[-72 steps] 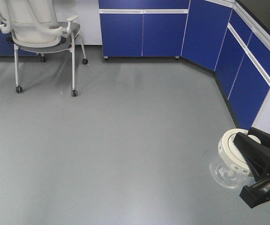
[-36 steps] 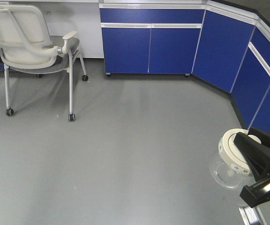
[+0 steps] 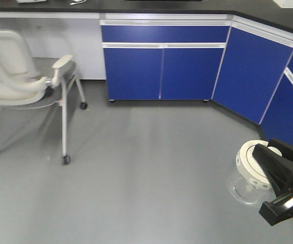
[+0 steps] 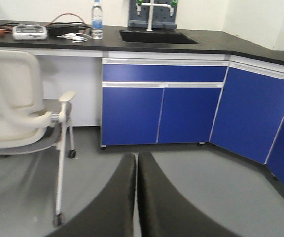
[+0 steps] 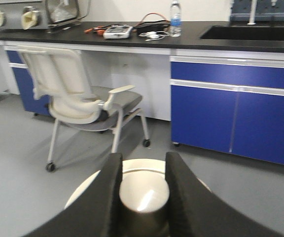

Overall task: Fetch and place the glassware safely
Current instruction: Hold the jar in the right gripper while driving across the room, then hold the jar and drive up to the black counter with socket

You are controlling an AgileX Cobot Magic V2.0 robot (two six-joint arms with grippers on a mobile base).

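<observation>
The glassware [image 3: 247, 173] is a small clear jar with a wide cream-white lid, held in the air at the lower right of the front view. My right gripper [image 3: 266, 156] is shut on the lid's central knob [image 5: 144, 191]; in the right wrist view its two black fingers [image 5: 111, 182] clamp the knob from both sides, with the lid's rim [image 5: 143, 165] showing beyond. The jar's glass body is hidden in that view. My left gripper [image 4: 136, 165] is shut and empty, its fingers pressed together and pointing toward the blue cabinets.
A white wheeled chair [image 3: 19, 76] stands at the left, also in the right wrist view [image 5: 78, 94]. Blue base cabinets [image 3: 162, 66] under a black countertop [image 4: 181, 42] run along the back and angle down the right side. A sink [image 4: 159, 35], a water bottle [image 4: 97, 19] and devices sit on the counter.
The view has advanced toward the cabinets and turned: chair and cabinets sit lower and nearer in frame. The right gripper still holds the jar in the same spot in frame.
</observation>
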